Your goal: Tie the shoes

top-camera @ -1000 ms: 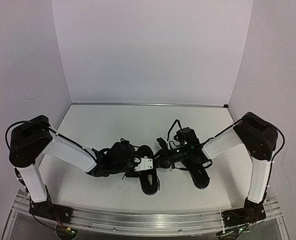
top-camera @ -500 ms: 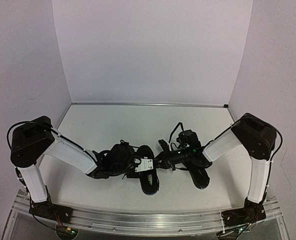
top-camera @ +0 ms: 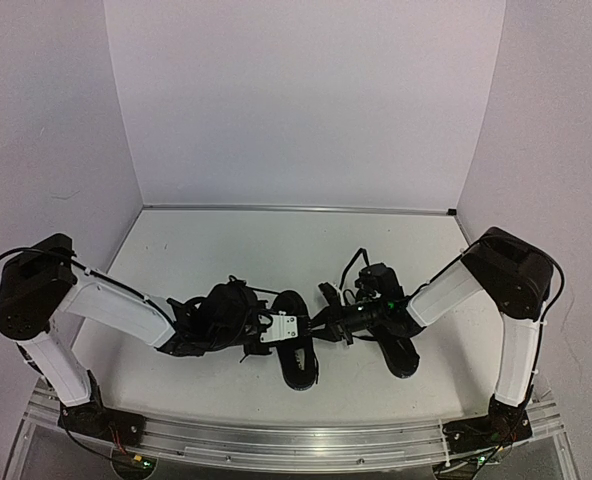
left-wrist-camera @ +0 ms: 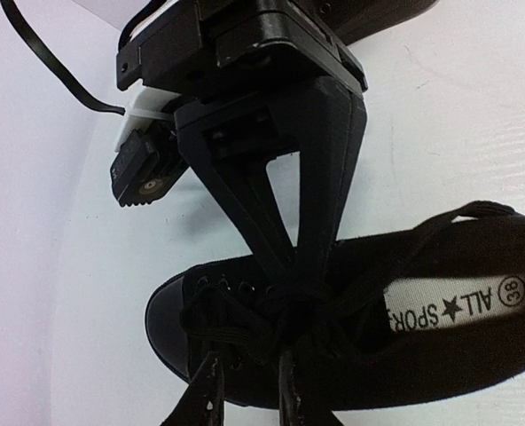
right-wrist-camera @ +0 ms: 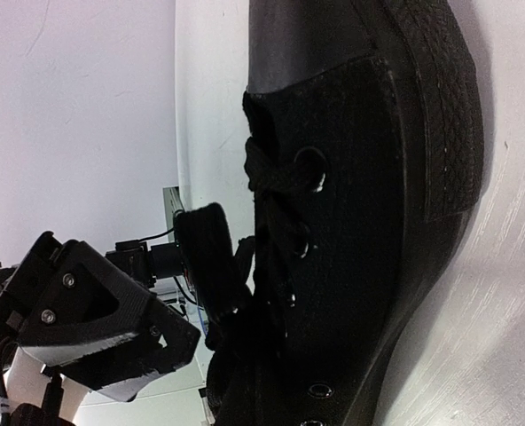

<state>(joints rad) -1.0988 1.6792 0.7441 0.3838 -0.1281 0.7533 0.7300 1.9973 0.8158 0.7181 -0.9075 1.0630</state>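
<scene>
Shoes (top-camera: 298, 364) are sitting side by side in the middle of the white desk (top-camera: 276, 250), just apart. Both arms are bending in low over the one on the left, the labelled shoe (left-wrist-camera: 458, 364), and its white insole label (left-wrist-camera: 453, 306) is showing plainly in the left wrist view. The right hand (left-wrist-camera: 287, 266) is pointing into that shoe's laces (left-wrist-camera: 231, 319), its two fingers pressed together to a single tip right at the tangle where the laces are crossing. Whether a strand is caught between them I cannot tell, it's all black on black. The left hand (left-wrist-camera: 247, 401) is hovering at the same spot from the opposite side. Its fingers (left-wrist-camera: 206, 399) are standing slightly apart with a narrow gap showing between them, tips just at the laces and nothing clearly gripped. The two hands are almost meeting nose to nose above the eyelets. The second shoe (right-wrist-camera: 360, 177) is lying under the right arm's reach, and the labelled shoe is filling the right wrist view with its dark canvas side, its ribbed sole edge and a row of eyelets, with its own laces crossing its front.
</scene>
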